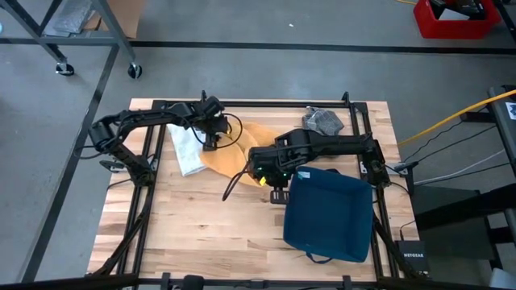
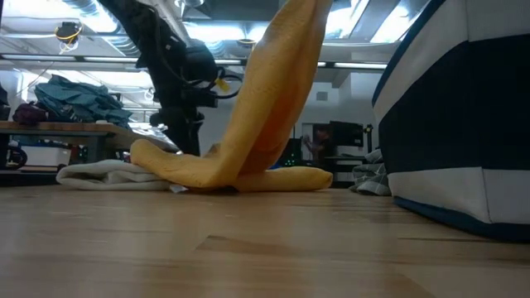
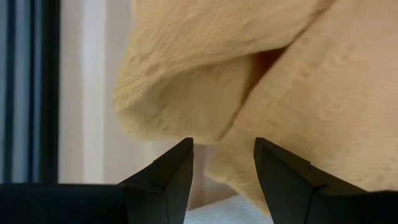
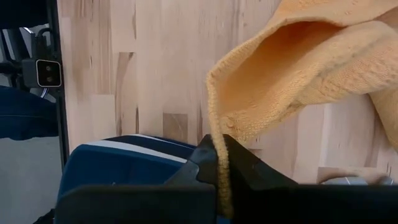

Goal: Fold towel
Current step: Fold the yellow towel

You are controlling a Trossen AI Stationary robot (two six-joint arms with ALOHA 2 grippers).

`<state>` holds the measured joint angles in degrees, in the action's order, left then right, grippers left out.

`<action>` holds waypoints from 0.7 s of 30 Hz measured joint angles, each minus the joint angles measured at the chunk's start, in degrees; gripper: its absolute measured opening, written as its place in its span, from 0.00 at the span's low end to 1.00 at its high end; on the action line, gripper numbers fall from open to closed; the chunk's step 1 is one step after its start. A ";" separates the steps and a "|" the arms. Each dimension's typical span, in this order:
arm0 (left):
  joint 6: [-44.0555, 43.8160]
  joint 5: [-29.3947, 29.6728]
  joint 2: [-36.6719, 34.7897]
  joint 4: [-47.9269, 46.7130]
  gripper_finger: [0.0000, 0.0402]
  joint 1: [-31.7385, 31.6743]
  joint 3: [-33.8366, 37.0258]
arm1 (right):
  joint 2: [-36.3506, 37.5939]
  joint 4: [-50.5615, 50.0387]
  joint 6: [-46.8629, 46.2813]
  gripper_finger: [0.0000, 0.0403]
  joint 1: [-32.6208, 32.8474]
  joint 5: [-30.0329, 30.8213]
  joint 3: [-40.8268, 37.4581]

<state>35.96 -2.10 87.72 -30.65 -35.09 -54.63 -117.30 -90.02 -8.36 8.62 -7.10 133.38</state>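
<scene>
Right claw point(image 4: 219, 163) clamped shut on an edge of the yellow towel point(image 1: 230, 153), raised above the tabletop point(image 1: 193, 217) near its middle, just beside the blue bag point(image 1: 329, 216). Held edge lifted high in the low view; remainder of towel draped down and resting on the wood in folds.

Left claw point(image 3: 222, 167) standing open, nothing gripped, positioned low at the towel's far edge, fingers point(image 3: 169, 177) just short of the cloth. White cloth point(image 1: 186, 149) lying flat beside the towel, on the left arm's side, partly overlapped by it. Grey crumpled cloth point(image 1: 323, 121) near the far right corner, well apart from both claws.
</scene>
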 joint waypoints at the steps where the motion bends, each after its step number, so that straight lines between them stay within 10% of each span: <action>1: 0.41 -1.19 0.00 -0.02 0.40 -0.37 0.00 | 0.00 0.00 0.00 0.03 0.00 0.00 0.00; 21: 1.81 -5.92 6.96 -3.02 0.40 -2.91 0.00 | -0.02 0.01 0.04 0.02 0.00 0.00 0.02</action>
<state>37.77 -8.01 94.68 -33.68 -37.99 -54.63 -117.32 -90.01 -8.32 8.62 -7.09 133.40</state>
